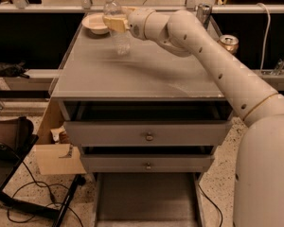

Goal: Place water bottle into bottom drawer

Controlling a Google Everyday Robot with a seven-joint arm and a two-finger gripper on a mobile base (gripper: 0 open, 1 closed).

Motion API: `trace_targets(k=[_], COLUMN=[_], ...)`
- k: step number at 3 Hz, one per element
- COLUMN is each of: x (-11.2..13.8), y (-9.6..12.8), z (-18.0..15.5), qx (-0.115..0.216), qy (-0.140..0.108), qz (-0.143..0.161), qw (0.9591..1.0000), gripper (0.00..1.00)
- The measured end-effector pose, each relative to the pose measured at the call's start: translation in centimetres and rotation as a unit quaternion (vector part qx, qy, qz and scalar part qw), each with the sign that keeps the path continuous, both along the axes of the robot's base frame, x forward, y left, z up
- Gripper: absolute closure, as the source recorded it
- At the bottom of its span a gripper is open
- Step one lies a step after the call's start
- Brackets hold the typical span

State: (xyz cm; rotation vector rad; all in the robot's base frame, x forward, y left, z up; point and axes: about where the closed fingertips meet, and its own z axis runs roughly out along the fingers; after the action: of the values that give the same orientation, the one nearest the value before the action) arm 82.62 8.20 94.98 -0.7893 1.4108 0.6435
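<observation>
The water bottle [118,37] is a clear plastic bottle with a white cap, upright over the far left part of the grey cabinet top [146,74]. My gripper [115,22] is closing on its upper body, with the beige fingers [110,23] across it. The bottle's base rests on the top. My arm reaches in from the right. The bottom drawer [146,200] stands pulled out at the foot of the cabinet, a shallow grey tray with nothing in it.
A pale bowl [95,22] sits just left of the bottle. A gold can [228,42] and a blue-silver can [203,11] stand at the right. Two shut drawers with knobs [149,136] are above the open one. A cardboard box [57,150] and cables lie on the floor at the left.
</observation>
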Motion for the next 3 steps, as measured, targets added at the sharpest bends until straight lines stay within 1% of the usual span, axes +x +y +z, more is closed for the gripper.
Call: trace_targets(k=[1, 2, 3], x=[0.0, 0.0, -2.4], y=[0.0, 0.0, -0.8], z=[0.0, 0.0, 3.4], qx=[0.000, 0.000, -0.001], qy=[0.000, 0.000, -0.021], qz=[0.000, 0.000, 0.005], qw=[1.0000, 1.0000, 0.9998], gripper=[0.89, 1.00, 1.00])
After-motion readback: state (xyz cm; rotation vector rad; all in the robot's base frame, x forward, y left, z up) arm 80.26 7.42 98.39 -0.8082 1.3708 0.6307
